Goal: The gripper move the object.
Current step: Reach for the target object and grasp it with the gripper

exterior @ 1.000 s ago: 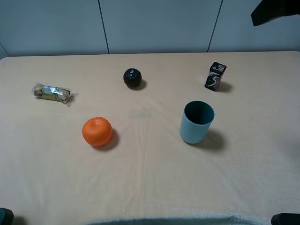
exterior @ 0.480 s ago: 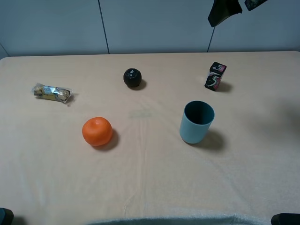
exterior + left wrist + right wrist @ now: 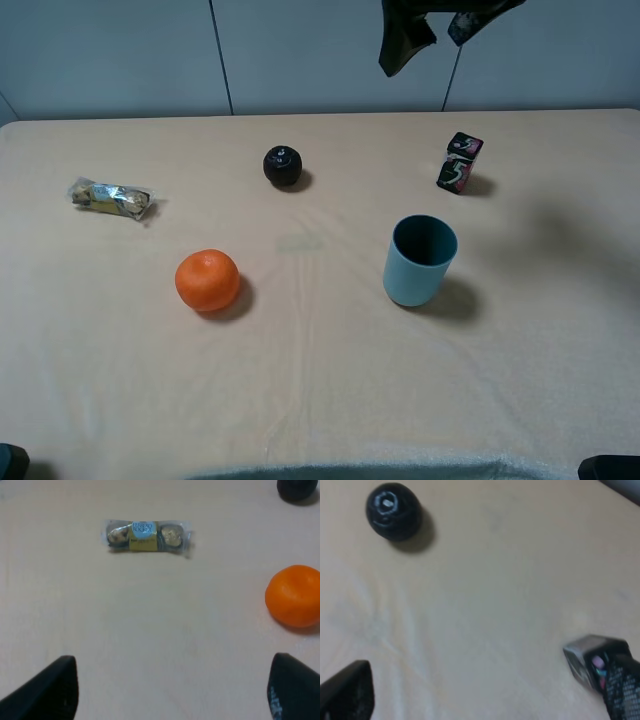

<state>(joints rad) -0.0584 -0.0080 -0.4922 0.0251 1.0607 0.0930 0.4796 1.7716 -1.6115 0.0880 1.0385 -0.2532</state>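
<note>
R gripper (image 3: 425, 50): raised high, seen against back wall, off to the right of black ball (image 3: 283, 166) and well apart from it. Jaws wide, nothing betw. fingers. R wrist view: ball sits on bare cloth ahead of claw, toward one finger's side, pale mark on top visible. Patterned black box (image 3: 459, 162) shows by the other finger, blurred.

Ball pos.: far centre of beige tablecloth (image 3: 320, 400), resting, nothing touching it. Orange (image 3: 208, 281) is nearer the cam and a bit left of ball, apart from it. Blue cup (image 3: 420, 260) upright, right of centre, open end up. Box stands behind cup, toward far right. Ferrero Rocher pack (image 3: 112, 198) lies flat at far left.

L gripper (image 3: 170, 692): high over near-left of table, jaws wide, holding nothing. Pack ahead of it, orange off to one side.
</note>
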